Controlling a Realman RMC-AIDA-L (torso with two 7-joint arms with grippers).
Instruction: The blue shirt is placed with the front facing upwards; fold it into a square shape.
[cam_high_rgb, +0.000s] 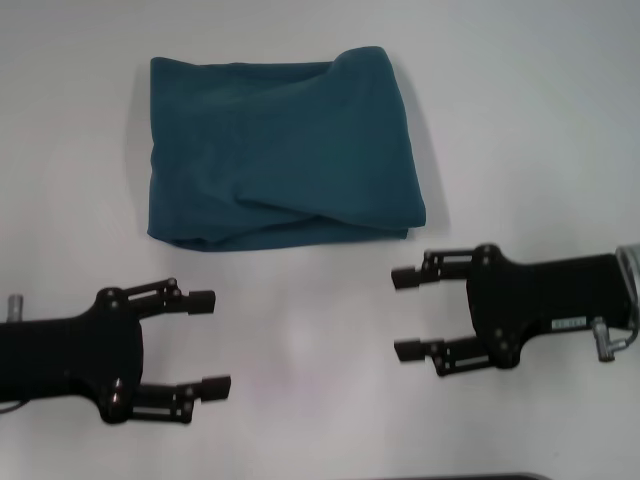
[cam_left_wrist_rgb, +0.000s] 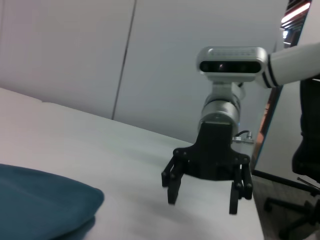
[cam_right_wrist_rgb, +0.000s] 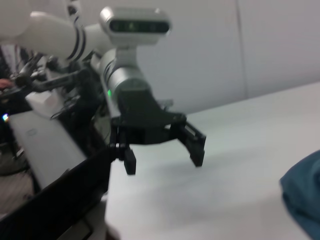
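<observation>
The blue shirt (cam_high_rgb: 280, 150) lies folded into a rough square at the far middle of the white table (cam_high_rgb: 320, 400); no lettering shows. A corner of the shirt (cam_left_wrist_rgb: 45, 205) appears in the left wrist view, and an edge of the shirt (cam_right_wrist_rgb: 305, 195) in the right wrist view. My left gripper (cam_high_rgb: 208, 340) is open near the front left, well short of the shirt and holding nothing. My right gripper (cam_high_rgb: 405, 313) is open at the front right, just below the shirt's near right corner, also empty. The right gripper (cam_left_wrist_rgb: 204, 189) and left gripper (cam_right_wrist_rgb: 162, 161) face each other in the wrist views.
The table's near edge (cam_high_rgb: 450, 477) shows as a dark strip at the bottom. Beyond the table's left side stands a white box and cabling (cam_right_wrist_rgb: 45, 105); an office chair (cam_left_wrist_rgb: 305, 165) sits past the right side.
</observation>
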